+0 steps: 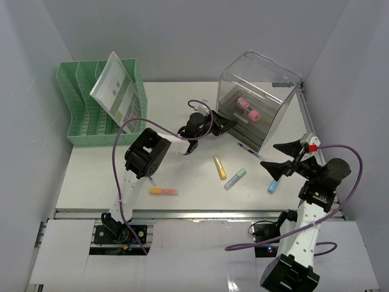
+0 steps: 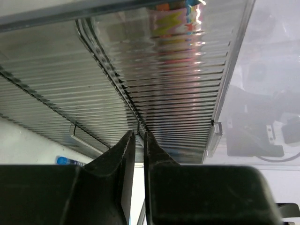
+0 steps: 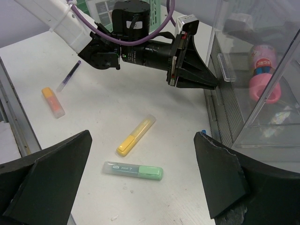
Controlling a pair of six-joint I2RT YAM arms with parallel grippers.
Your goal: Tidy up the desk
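The white desk holds loose highlighters: yellow, green, blue and orange. My left gripper reaches to the front of the clear drawer box. In the left wrist view its fingertips are almost together, tips at the seam between two ribbed drawer fronts; nothing shows clearly between them. My right gripper is wide open and empty, hovering near the blue highlighter.
A green file rack with a leaning booklet stands back left. A pink item lies inside the drawer box. A blue pen lies by the box's front. A purple pen and the orange highlighter lie near the left arm.
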